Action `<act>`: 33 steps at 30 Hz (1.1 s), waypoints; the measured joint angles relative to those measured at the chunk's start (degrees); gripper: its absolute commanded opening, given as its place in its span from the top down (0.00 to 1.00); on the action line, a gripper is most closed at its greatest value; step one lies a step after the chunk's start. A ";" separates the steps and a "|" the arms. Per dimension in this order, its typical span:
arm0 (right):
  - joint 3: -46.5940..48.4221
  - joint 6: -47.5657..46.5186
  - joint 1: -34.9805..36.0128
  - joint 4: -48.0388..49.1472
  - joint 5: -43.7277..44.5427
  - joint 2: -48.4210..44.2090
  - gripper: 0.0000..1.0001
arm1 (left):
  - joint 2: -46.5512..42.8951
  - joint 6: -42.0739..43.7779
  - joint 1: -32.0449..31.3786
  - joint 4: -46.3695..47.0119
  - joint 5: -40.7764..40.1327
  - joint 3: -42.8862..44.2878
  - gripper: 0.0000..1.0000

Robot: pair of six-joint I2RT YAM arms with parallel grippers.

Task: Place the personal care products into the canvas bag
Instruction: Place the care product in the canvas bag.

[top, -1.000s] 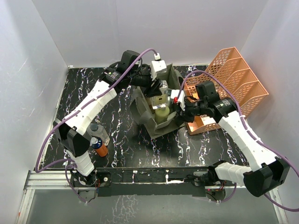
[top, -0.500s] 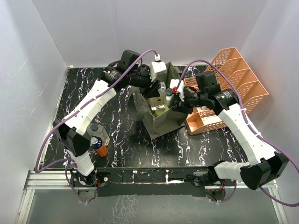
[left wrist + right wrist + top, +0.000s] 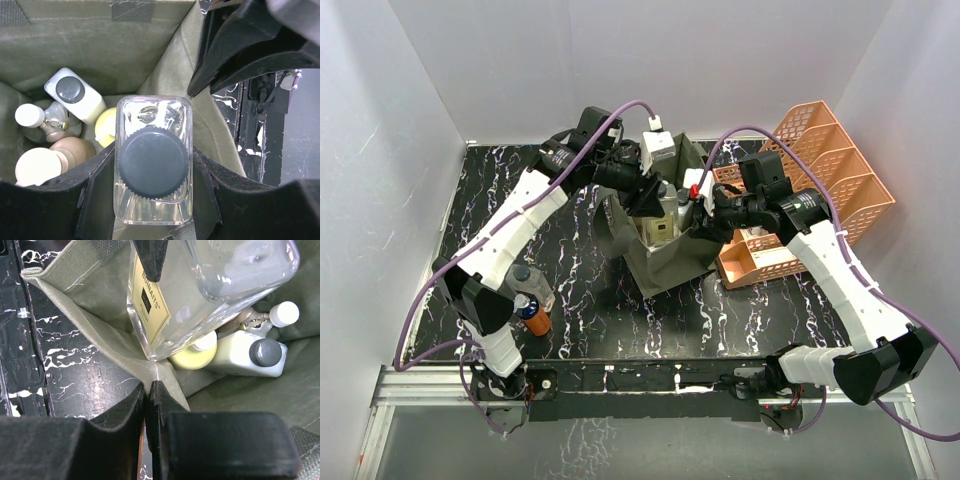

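Observation:
The olive canvas bag (image 3: pixel 670 262) stands mid-table. My left gripper (image 3: pixel 648 198) is shut on a clear bottle with a black cap (image 3: pixel 153 160), held upright in the bag's mouth; the fingers (image 3: pixel 100 195) press its two sides. Inside the bag (image 3: pixel 100 40) lie a cream bottle with a grey cap (image 3: pixel 75 95), a pale yellow one (image 3: pixel 106 132) and a tan one with a beige cap (image 3: pixel 75 150). My right gripper (image 3: pixel 149 390) is shut on the bag's wall at a corner fold (image 3: pixel 100 335). A clear bottle (image 3: pixel 527 281) and an orange bottle (image 3: pixel 534 316) stand on the table at the left.
The orange lattice tray organizer (image 3: pixel 820 185) sits right of the bag, close behind my right arm. White walls enclose the black marbled table (image 3: pixel 580 320) on three sides. The two loose bottles stand beside the left arm's base link.
My right gripper has drawn the bag's wall up and back, so the bag stands more upright. The left gripper with the clear bottle has shifted slightly over the opening.

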 measured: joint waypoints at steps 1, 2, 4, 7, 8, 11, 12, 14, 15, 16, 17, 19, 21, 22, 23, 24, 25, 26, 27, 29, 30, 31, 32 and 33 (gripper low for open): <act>0.00 0.00 0.00 0.00 0.00 0.00 0.90 | 0.02 -0.26 0.00 0.17 -0.22 -0.28 1.00; 0.00 0.00 0.00 0.00 0.00 0.00 0.90 | 0.02 -0.42 0.00 0.39 -0.72 -0.72 1.00; 0.07 0.00 0.00 0.00 0.00 0.00 0.90 | 0.02 -0.37 0.00 0.63 -2.47 -1.73 1.00; 0.66 0.00 0.00 -0.20 0.02 0.17 0.90 | 0.07 -0.33 -0.02 0.66 -5.16 -3.06 1.00; 0.92 0.00 0.00 -0.22 0.00 0.28 0.90 | 0.28 -0.35 -0.02 0.63 -5.99 -3.34 1.00; 1.53 0.02 0.00 -0.20 -0.02 0.57 0.90 | 0.76 -0.37 -0.02 1.46 -7.56 -5.03 1.00; 1.57 0.02 0.00 -0.24 -0.04 0.59 0.90 | 0.79 -0.35 -0.02 1.73 -7.96 -5.81 1.00; 1.57 0.02 0.00 -0.24 -0.24 0.59 0.90 | 0.57 -0.46 -0.02 3.26 -7.69 -7.85 1.00; 1.57 0.02 0.00 -0.24 -0.39 0.59 0.90 | 0.11 -0.39 -0.04 4.37 -7.39 -9.20 1.00; 1.57 0.04 0.00 -0.24 -0.50 0.59 0.90 | -0.46 -0.28 -0.22 5.40 -7.30 -10.67 1.00; 1.57 0.02 0.00 -0.24 -0.68 0.59 0.90 | -0.90 -0.02 -0.35 6.14 -7.37 -12.02 1.00; 1.57 0.02 0.00 -0.33 -1.09 0.59 0.90 | -1.03 0.55 -0.48 6.73 -7.61 -13.73 1.00; 1.57 0.02 0.00 -0.46 -1.33 0.59 0.90 | -0.70 1.14 -0.66 7.15 -8.07 -14.93 1.00; 1.57 0.02 0.00 -0.46 -1.42 0.59 0.90 | -0.66 1.42 -0.70 7.37 -8.15 -15.37 1.00; 1.57 0.02 0.00 -0.46 -1.51 0.59 0.90 | -0.63 1.68 -0.70 7.67 -8.17 -15.80 1.00; 1.57 0.02 0.00 -0.46 -1.53 0.59 0.90 | -0.63 1.86 -0.70 7.89 -8.11 -16.11 1.00; 1.57 0.02 0.00 -0.46 -1.55 0.59 0.90 | -0.63 2.03 -0.70 8.28 -7.96 -16.46 1.00; 1.57 0.02 0.00 -0.46 -1.53 0.59 0.90 | -0.63 2.21 -0.70 8.72 -7.72 -16.87 1.00; 1.57 0.02 0.00 -0.46 -1.55 0.59 0.90 | -0.63 2.32 -0.70 8.94 -7.54 -17.20 1.00; 1.57 0.02 0.00 -0.46 -1.62 0.59 0.90 | -0.63 2.49 -0.70 9.75 -7.02 -18.05 1.00; 1.53 0.02 0.00 -0.44 -1.68 0.59 0.90 | -0.63 2.56 -0.70 10.14 -6.71 -18.40 1.00; 1.51 0.02 0.00 -0.44 -1.73 0.59 0.90 | -0.63 2.69 -0.70 10.62 -6.32 -18.84 1.00; 1.46 0.02 0.00 -0.44 -1.73 0.59 0.90 | -0.63 2.86 -0.68 11.02 -5.81 -19.19 1.00; 1.44 0.02 0.02 -0.44 -1.73 0.59 0.90 | -0.63 3.02 -0.68 11.58 -5.31 -19.63 1.00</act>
